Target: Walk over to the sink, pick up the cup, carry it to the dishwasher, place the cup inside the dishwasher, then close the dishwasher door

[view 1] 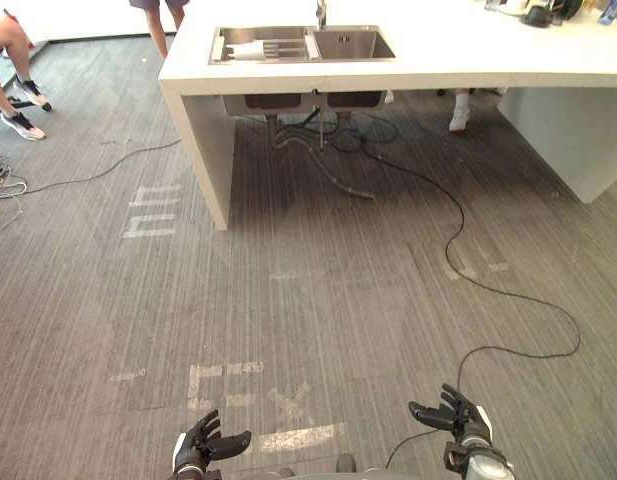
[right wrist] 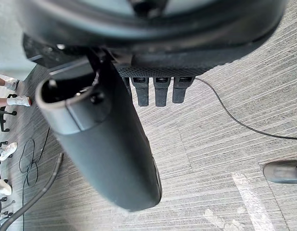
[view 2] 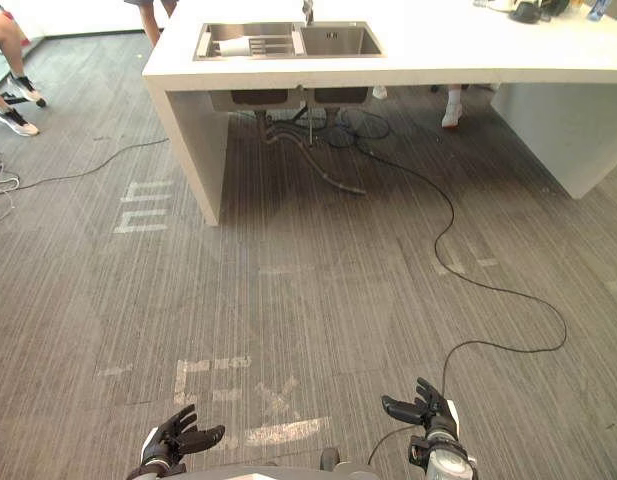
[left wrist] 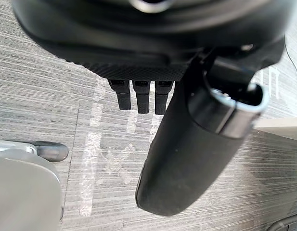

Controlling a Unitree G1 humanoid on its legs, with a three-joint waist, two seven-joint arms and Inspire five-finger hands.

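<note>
A white cup (view 1: 250, 50) lies on its side on the rack in the left basin of the steel sink (view 1: 358, 45), set in a white counter (view 1: 438, 68) far ahead of me. My left hand (view 1: 201, 441) hangs low at the bottom left, fingers relaxed and holding nothing; its fingers (left wrist: 141, 94) show straight in the left wrist view. My right hand (view 1: 450, 412) is low at the bottom right, also open and empty, with fingers (right wrist: 160, 89) straight in the right wrist view. Both hands are far from the cup.
Grey striped carpet (view 1: 318, 290) with faded tape marks lies between me and the counter. A black cable (view 1: 458, 230) snakes over the floor from under the sink. The counter's white leg (view 1: 203, 150) stands left of centre. People's legs (view 1: 13, 80) show at the far left and behind the counter.
</note>
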